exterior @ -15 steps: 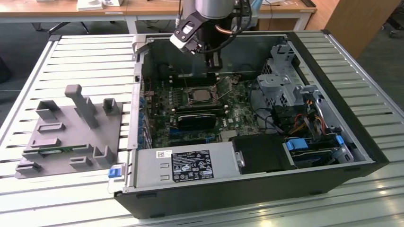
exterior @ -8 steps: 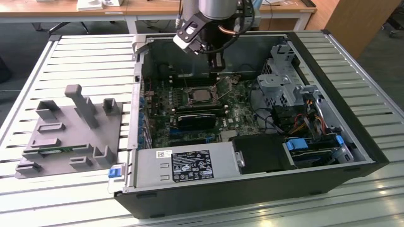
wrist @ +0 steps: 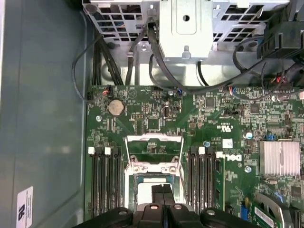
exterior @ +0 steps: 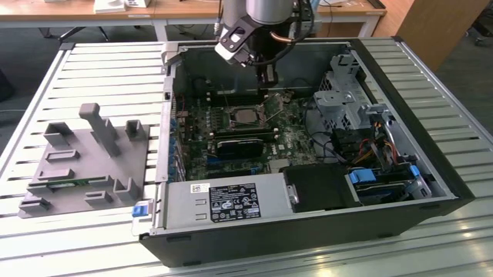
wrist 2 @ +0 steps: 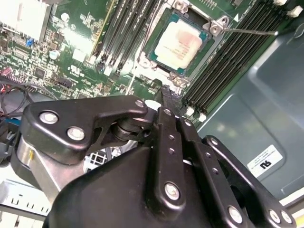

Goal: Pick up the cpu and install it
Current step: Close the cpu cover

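Exterior view: the cpu [exterior: 248, 118] sits flat in its socket, about mid-frame inside the open case on the table [exterior: 100, 69]. The claw [exterior: 269, 89] hangs just up and right of it.

Second wrist view: the cpu [wrist 2: 179, 43] lies just beyond the claw [wrist 2: 167, 95] tips, not touching.

First wrist view: the claw [wrist: 162, 190] is pressed together and looks empty, its tips overlapping the cpu [wrist: 142, 192].

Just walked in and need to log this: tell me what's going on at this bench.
One robot arm is reaching into an open computer case on the slatted table. The cpu lies in its socket on the motherboard, not in the gripper. The gripper is shut, holds nothing, and hangs just above the socket's edge.
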You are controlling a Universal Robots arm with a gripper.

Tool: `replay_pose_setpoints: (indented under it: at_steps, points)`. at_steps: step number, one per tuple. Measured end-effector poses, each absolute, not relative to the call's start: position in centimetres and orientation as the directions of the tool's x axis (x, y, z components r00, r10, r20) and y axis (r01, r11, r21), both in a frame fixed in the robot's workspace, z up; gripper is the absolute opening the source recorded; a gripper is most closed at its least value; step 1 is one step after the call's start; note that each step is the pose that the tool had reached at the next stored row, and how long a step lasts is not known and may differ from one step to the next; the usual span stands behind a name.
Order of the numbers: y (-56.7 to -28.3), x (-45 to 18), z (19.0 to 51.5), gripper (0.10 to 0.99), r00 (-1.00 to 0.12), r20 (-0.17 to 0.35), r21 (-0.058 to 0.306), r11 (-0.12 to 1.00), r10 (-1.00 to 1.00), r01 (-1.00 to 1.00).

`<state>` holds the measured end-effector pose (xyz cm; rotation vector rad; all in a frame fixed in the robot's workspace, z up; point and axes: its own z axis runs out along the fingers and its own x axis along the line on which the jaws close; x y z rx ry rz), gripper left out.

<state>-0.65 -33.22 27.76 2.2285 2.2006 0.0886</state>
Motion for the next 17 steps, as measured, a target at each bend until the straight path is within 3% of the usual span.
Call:
replay_pose_setpoints:
  at_steps: [17]
  points:
    - [-33.1,2.2,27.0,0.106,-0.009,0.034,0.042,0.008,0.999,0.999]
